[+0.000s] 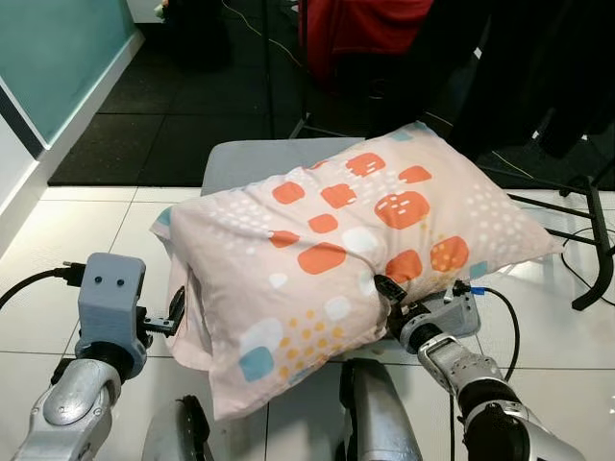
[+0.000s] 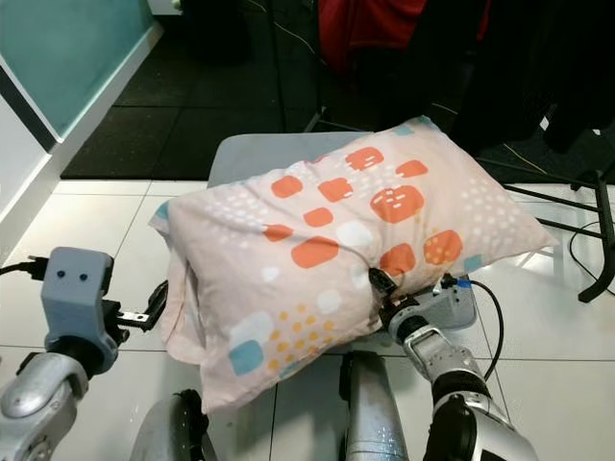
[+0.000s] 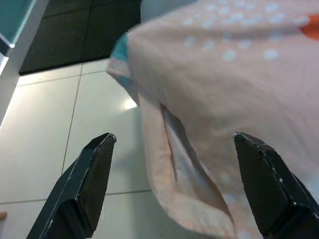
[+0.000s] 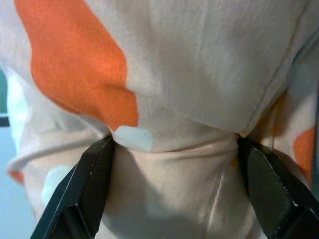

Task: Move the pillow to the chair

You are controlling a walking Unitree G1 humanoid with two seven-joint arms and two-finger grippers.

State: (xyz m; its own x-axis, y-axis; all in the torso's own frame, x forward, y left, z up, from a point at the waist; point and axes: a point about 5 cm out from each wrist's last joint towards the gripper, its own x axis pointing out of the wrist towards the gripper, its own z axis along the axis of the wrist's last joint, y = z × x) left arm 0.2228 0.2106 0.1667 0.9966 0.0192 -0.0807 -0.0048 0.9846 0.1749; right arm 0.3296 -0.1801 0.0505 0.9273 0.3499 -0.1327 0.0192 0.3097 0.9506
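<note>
white floor tiles [image 1: 58, 250] run under us, with dark matting beyond and a grey padded chair seat [image 1: 259, 158] straight ahead. the pale pink fabric pillow with orange and white patches [image 1: 356, 240] already lies across that seat, its near-left corner drooping off the front edge. our right tool [image 1: 386, 291] is pressed against the cover at the near edge, its black fingers [image 4: 89, 189] wide open. our left tool [image 3: 174, 189] has its fingers apart, one on each side of the pillow's open hem at the near-left corner, and we cannot tell if they touch it. to finish well, we judge we should push the pillow farther onto the seat before backing away, so its hanging corner does not drag it off.
</note>
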